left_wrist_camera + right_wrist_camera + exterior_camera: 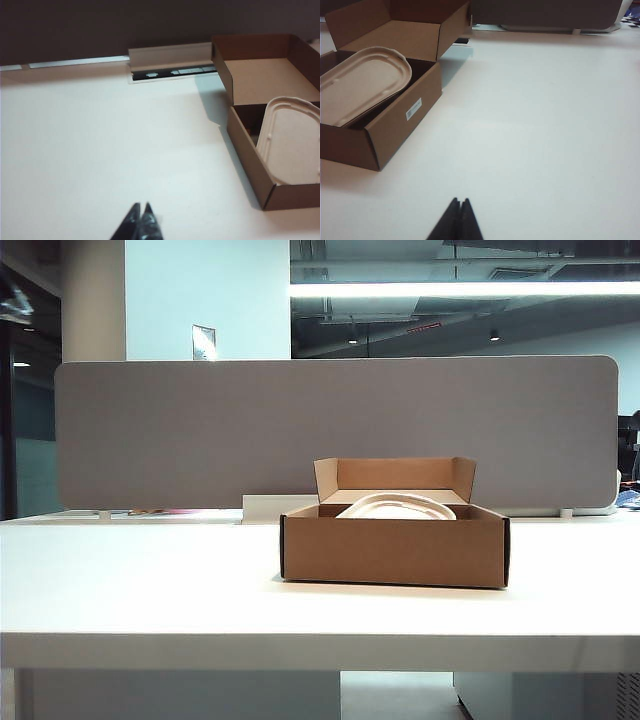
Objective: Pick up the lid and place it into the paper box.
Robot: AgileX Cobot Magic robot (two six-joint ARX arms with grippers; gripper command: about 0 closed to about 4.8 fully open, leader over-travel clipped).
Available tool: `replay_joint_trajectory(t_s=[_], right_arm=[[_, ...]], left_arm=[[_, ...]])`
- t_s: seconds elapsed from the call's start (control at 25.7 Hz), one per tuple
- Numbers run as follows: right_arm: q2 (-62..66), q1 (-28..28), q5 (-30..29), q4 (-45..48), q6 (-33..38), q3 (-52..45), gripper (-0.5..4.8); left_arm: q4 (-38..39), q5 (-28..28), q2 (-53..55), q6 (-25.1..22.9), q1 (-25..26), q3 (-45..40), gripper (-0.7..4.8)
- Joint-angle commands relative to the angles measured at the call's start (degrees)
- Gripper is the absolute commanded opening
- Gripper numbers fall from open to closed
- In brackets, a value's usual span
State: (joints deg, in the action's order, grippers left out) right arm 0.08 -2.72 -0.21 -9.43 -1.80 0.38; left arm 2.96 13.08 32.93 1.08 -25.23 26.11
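From my station I saw the lid (396, 507) lying inside the paper box (394, 550), tilted, with one edge propped on the box's wall, and the box sat on the white table (140, 585) in front of the grey divider (200, 430). My left gripper (140, 211) hung above bare tabletop, well apart from the box, fingertips pressed together on nothing. My right gripper (459, 204) was likewise pinched together and empty, over the table on the box's other side.

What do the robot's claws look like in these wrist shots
Only the fingertips show. The left claw has two black, tapering, pointed fingers with a slight sheen; the right claw matches, black and matte. No cables, markings or arm links are visible, and neither arm appears in the exterior view.
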Motion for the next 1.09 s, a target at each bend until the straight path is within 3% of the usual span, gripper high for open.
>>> replay_joint_trajectory(t_s=[0.04,0.35,0.86,1.09], right_arm=[[-0.11,0.0,0.13,0.68,-0.17,-0.28,-0.04],[-0.11,-0.02,0.11,0.66,-0.15,-0.28,-0.04],[-0.11,0.0,0.11,0.66,-0.15,-0.28,-0.04],[-0.11,-0.02,0.11,0.66,-0.15,-0.28,-0.04]], left_arm=[[0.2,0.87,-4.09,0.44,-0.07,-3.1,-0.06],[2.23,1.16,-17.66,1.33,-0.07,-12.11,-0.06],[6.36,3.65,-31.41,3.96,0.07,-19.69,-0.06],[5.97,-0.39,-32.24,3.91,6.58,-21.64,-0.06]])
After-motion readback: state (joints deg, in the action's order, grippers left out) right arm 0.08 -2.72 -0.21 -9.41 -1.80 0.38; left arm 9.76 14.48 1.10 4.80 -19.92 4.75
